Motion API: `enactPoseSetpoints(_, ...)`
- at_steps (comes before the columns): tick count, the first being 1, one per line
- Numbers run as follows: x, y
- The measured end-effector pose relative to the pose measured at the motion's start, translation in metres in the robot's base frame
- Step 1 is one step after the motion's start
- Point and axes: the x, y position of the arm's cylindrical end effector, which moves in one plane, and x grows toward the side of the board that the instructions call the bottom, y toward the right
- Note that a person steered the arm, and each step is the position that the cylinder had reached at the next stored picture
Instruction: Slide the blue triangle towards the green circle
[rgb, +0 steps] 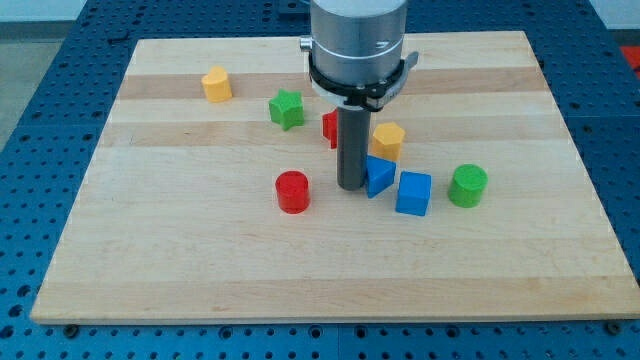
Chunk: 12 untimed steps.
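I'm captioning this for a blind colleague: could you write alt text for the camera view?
My tip touches the left side of the blue triangle block on a wooden board; a blue cube lies between it and the green circle block. Yellow, red and green blocks lie scattered behind.

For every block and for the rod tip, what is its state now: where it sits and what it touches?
my tip: on the board, against the blue triangle's left side.
blue triangle: close to the blue cube.
blue cube: between triangle and green circle.
green circle: apart, at the view's right.
red cylinder: alone, left of my tip.
green star: alone.
yellow blocks and: untouched.
red block: partly hidden behind the rod.
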Motion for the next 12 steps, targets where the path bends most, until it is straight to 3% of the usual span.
enactPoseSetpoints(2, 0.039, -0.009)
enactPoseSetpoints(4, 0.028, 0.018)
enactPoseSetpoints(6, 0.027, -0.008)
enactPoseSetpoints(12, 0.008, 0.059)
